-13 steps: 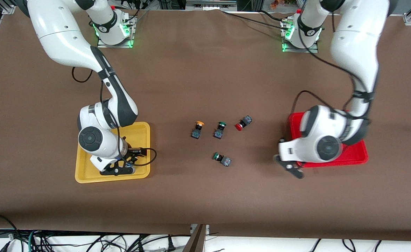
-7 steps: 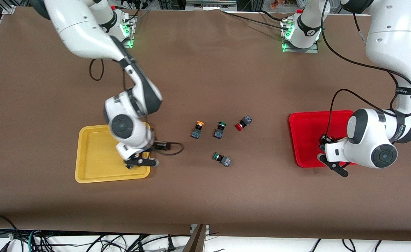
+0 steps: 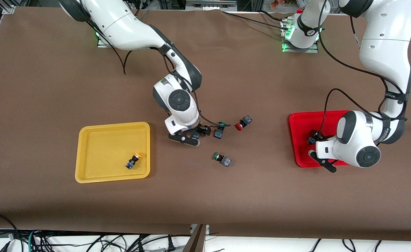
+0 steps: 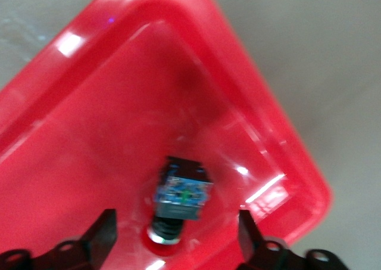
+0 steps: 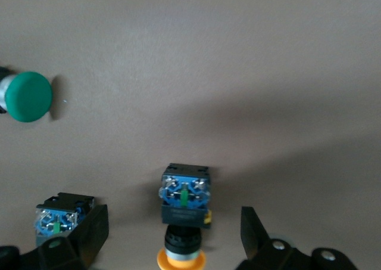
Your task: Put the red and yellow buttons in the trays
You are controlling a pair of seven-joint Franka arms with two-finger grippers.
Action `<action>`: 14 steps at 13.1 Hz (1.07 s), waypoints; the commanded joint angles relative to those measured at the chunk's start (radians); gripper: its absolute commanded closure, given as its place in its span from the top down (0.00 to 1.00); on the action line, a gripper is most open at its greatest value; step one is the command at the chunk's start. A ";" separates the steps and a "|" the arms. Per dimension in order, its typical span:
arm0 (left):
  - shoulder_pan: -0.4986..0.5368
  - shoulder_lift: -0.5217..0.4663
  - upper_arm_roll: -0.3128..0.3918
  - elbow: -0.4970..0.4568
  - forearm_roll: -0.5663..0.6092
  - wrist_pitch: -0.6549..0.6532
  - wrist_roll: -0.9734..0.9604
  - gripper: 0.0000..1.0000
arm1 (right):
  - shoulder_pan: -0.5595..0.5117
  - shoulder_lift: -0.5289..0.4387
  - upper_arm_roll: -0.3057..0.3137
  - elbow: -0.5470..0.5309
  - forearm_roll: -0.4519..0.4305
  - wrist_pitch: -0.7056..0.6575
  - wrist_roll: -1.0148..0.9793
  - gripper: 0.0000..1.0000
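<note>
We note right gripper (image 5: 174, 237) spread, straddling yellow button (image 5: 184, 213); green button (image 3: 219, 130) crowds its 3 o'clock. Left gripper (image 4: 177, 237) stands open over red button (image 4: 181, 195) in red tray (image 4: 89, 103).

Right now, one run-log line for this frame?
left end effector: open over red button in red tray | right end effector: open over yellow button on table | yellow tray: one yellow button

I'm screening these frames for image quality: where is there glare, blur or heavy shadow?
Left wrist view: white glare streaks on the red tray, and the whole picture is soft, the button between the left gripper's open fingers included. Right wrist view: a broad soft shadow crosses the table; the yellow button is fairly sharp. Front view: even light, sharp.
</note>
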 commanded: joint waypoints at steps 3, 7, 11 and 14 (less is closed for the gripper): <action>-0.012 -0.063 -0.142 -0.022 -0.061 -0.027 -0.167 1.00 | 0.024 0.037 -0.017 -0.006 -0.005 0.063 0.028 0.88; -0.211 -0.081 -0.187 -0.103 0.034 0.075 -0.466 1.00 | 0.016 0.028 -0.019 -0.016 -0.016 0.050 -0.016 0.30; -0.271 -0.089 -0.212 -0.268 0.053 0.365 -0.655 1.00 | -0.005 -0.082 -0.095 -0.007 -0.005 -0.168 -0.201 0.16; -0.279 -0.128 -0.222 -0.396 0.060 0.522 -0.657 1.00 | -0.138 -0.153 -0.108 -0.006 0.002 -0.285 -0.520 0.16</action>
